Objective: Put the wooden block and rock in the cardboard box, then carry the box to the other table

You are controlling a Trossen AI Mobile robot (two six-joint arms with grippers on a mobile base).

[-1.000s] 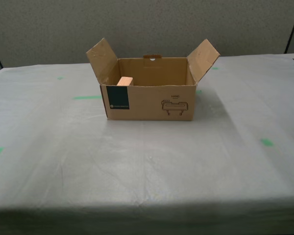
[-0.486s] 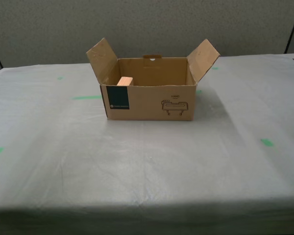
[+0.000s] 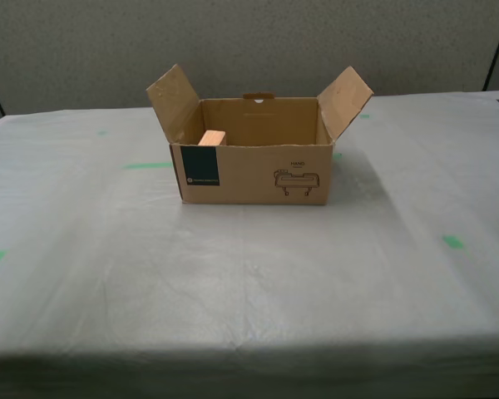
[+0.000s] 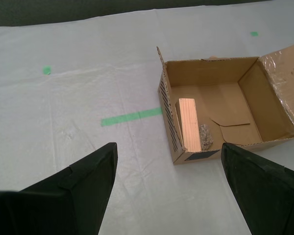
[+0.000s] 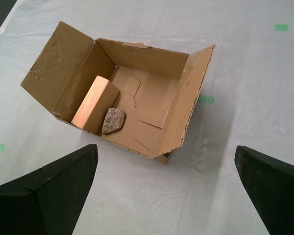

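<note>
Cardboard box (image 3: pixel 254 170) sits on the other table (image 3: pixel 233 283), wooden block (image 5: pixel 90 103) and rock (image 5: pixel 113 120) inside. Task looks complete. My first gripper (image 5: pixel 166 196) and my second gripper (image 4: pixel 169 188) both wide, empty

cardboard box (image 3: pixel 254 173) label print too small to read

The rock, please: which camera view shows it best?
The first wrist view: the rock lies fully exposed on the floor of the cardboard box, beside the wooden block. The second wrist view shows it smaller, against the box's wall. In the exterior view the box's front wall hides it.
</note>
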